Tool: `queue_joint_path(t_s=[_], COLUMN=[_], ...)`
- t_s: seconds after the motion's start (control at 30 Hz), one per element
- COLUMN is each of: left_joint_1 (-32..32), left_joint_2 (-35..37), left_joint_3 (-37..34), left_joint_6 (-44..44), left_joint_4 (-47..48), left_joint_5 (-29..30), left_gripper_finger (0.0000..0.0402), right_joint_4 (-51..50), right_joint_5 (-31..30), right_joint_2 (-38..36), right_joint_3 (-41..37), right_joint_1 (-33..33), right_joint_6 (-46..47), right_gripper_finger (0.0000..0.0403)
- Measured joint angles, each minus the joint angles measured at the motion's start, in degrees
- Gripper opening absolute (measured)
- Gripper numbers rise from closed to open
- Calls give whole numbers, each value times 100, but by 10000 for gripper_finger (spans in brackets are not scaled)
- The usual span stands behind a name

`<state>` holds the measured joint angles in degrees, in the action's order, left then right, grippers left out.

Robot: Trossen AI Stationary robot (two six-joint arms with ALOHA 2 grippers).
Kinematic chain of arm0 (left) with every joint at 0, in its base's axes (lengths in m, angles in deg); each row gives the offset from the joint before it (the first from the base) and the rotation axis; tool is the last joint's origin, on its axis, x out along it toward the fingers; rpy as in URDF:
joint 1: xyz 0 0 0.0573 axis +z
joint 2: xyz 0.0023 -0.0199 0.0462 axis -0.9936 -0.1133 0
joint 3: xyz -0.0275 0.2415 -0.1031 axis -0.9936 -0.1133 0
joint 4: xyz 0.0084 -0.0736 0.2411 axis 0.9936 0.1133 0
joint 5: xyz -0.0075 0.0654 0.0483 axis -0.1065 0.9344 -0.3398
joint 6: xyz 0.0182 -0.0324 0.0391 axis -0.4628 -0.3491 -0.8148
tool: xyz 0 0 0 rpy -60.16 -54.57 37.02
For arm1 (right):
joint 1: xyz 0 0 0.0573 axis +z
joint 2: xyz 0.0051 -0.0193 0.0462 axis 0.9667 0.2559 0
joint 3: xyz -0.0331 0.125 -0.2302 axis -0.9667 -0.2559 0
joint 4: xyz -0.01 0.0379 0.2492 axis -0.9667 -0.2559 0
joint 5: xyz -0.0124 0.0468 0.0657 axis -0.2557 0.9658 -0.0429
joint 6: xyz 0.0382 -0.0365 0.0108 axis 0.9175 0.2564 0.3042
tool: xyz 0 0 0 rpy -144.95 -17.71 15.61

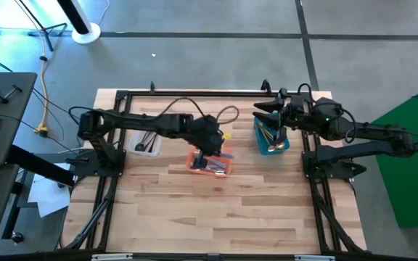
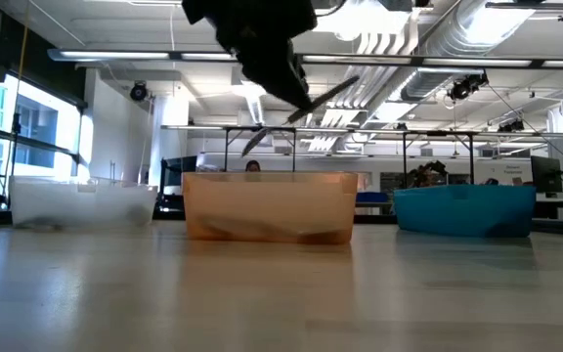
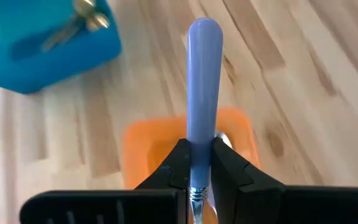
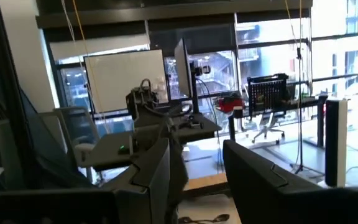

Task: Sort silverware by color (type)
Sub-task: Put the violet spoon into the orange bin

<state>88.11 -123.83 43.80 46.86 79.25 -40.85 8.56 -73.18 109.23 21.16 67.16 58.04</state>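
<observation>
The left hand [image 3: 199, 177] is gripping a spoon with a pale lavender handle [image 3: 202, 93], its two dark fingers [image 3: 178, 165] clamping the handle near the metal neck so that the handle is sticking out forward past them. In the high view this hand [image 1: 210, 148] is hanging over the orange bin [image 1: 210, 165], which is sitting near the middle of the wooden worktop [image 1: 216, 210], a little toward the far edge; a few more lavender-handled pieces are lying inside that bin. In the low view the left hand [image 2: 281, 73] is holding the spoon [image 2: 316, 101] tilted in the air above the orange bin [image 2: 270, 205], clear of its rim. The teal bin [image 1: 272, 138] is standing toward the far right part of the worktop, and gold spoons [image 1: 271, 134] are lying in it; the left wrist view is also catching gold pieces [image 3: 82, 22] in that teal bin [image 3: 48, 50]. The clear bin [image 1: 148, 143] is sitting toward the far left side, with dark spoons inside it. The right hand [image 1: 273, 110] is waiting above the far end of the teal bin, its fingers [image 4: 151, 174] standing apart and grasping nothing.
</observation>
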Motion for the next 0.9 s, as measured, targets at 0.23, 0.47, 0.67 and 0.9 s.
queue_joint_path(t_s=[0.23, 0.47, 0.67, 0.9], left_joint_1=[-72, -87, -108, -113], left_joint_2=[-358, -780, -917, -890], left_joint_3=[0, -2, -13, -11], left_joint_6=[-224, -251, -226, -228], left_joint_4=[444, 351, 447, 412], left_joint_5=[284, 289, 288, 290], left_gripper_finger=[15, 1, 1, 1], right_joint_4=[-60, -93, -98, -102], right_joint_5=[0, 0, 2, 2], right_joint_2=[48, 107, 125, 125], right_joint_3=[-1, 0, 1, -1], right_joint_1=[0, 0, 2, 2], right_joint_6=[184, 197, 460, 482], right_gripper_finger=[134, 134, 134, 134])
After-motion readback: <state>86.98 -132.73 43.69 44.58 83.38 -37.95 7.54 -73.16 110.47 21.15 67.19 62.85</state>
